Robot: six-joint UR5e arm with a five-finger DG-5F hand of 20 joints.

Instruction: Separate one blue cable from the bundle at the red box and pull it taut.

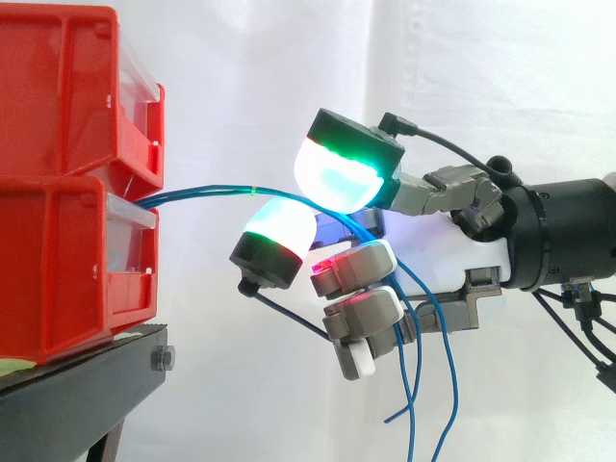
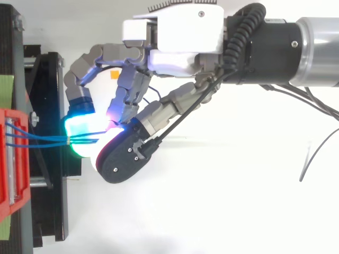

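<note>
**Bundle pinched, one strand not yet singled out**

In the side view we see the hand (image 1: 452, 255) reaching in from 3 o'clock toward the red box (image 1: 58, 279), which sits at 9 o'clock on the black stand (image 1: 87, 385). The blue cables (image 1: 202, 191) leave the box front and run toward 3 o'clock, gathered by a small green tie (image 1: 252, 190). They then pass between two glowing fingertips (image 1: 342, 168), one above the strands and one below. The hand is clenched on the cables, with its other fingers curled in beneath. Past the grip, several blue ends hang loose toward 6 o'clock.

From above, the strands (image 2: 42, 138) fan out of the box (image 2: 10, 159) and converge at the pads.

We judge the task to be early. The bundle is reached and gripped, but more than one strand seems caught, and we cannot tell whether any is separated. The run to the box bows gently, so the pulling taut is not yet done.
</note>
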